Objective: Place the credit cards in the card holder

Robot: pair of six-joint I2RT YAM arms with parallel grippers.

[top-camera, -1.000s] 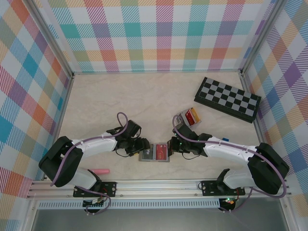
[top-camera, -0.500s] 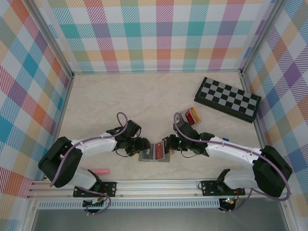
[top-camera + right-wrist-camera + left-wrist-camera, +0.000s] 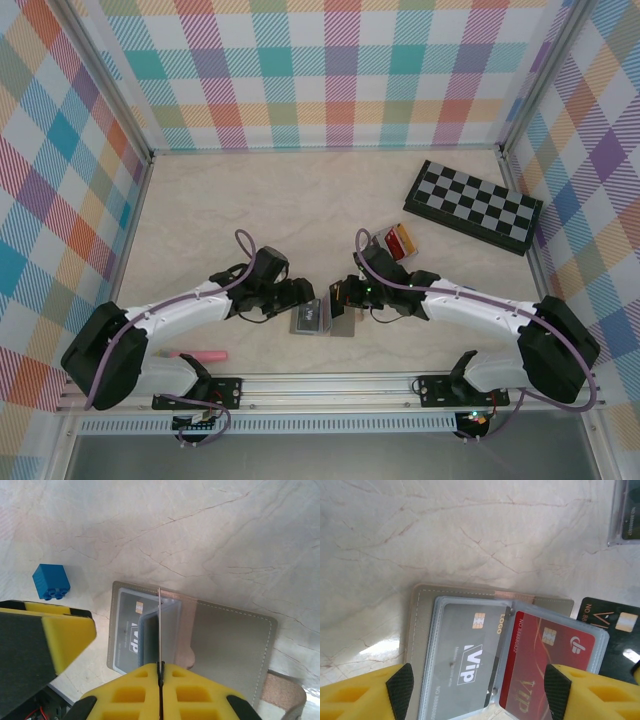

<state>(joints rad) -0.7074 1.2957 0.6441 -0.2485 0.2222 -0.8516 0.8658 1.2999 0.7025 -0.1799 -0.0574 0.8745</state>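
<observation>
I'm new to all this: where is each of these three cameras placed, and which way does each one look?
Top external: fixed above and behind the arms, looking down on the table; both arms, left gripper and right gripper close together at the card holder.
Left wrist: on the left arm, looking down past its open yellow fingers at the open card holder.
Right wrist: on the right arm, looking down past fingers shut on a thin card, edge-on.
Shared: both wrist views show the grey VIP card.

Pale marbled tabletop — pastel plaid walls on three sides
</observation>
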